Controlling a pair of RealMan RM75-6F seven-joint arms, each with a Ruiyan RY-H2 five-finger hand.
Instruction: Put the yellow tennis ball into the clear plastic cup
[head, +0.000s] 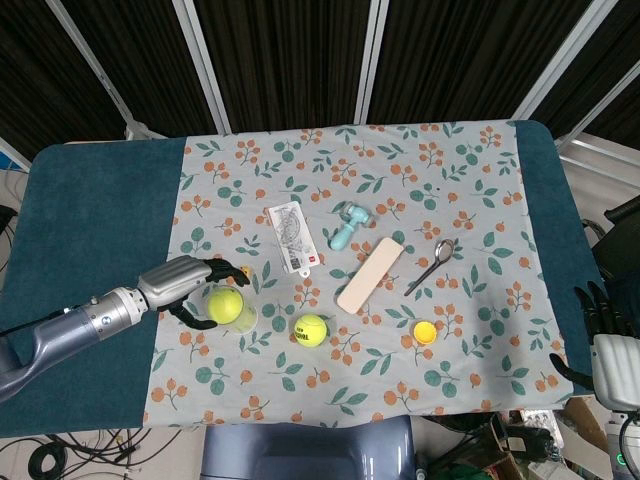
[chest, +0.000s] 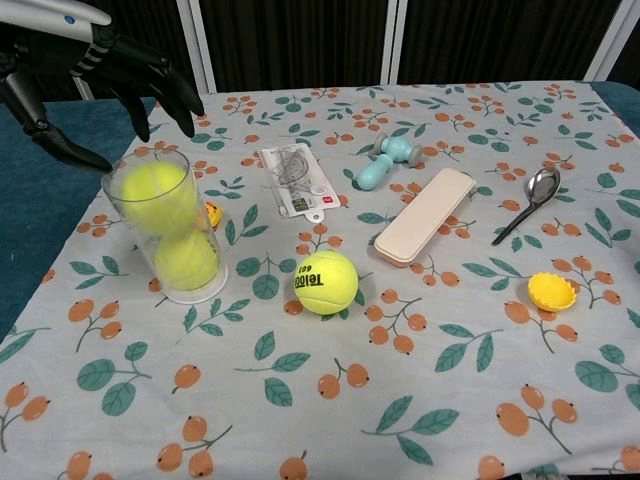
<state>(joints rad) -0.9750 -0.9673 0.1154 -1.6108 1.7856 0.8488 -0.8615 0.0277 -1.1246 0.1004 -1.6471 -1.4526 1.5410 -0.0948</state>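
The clear plastic cup (chest: 172, 237) (head: 232, 313) stands upright on the left of the cloth. Two yellow tennis balls sit stacked inside it, the upper one (chest: 150, 190) (head: 224, 303) near the rim, the lower one (chest: 186, 261) at the bottom. My left hand (chest: 85, 72) (head: 184, 287) hovers just above and behind the cup, fingers spread, holding nothing. A third yellow tennis ball (chest: 326, 282) (head: 310, 329) lies on the cloth right of the cup. My right hand (head: 598, 322) hangs off the table's right edge, dark fingers spread.
On the cloth lie a card packet (chest: 295, 180), a light blue toy (chest: 384, 163), a beige case (chest: 425, 215), a spoon (chest: 529, 203) and a small yellow cap (chest: 552, 291). A small orange object (chest: 212, 214) sits behind the cup.
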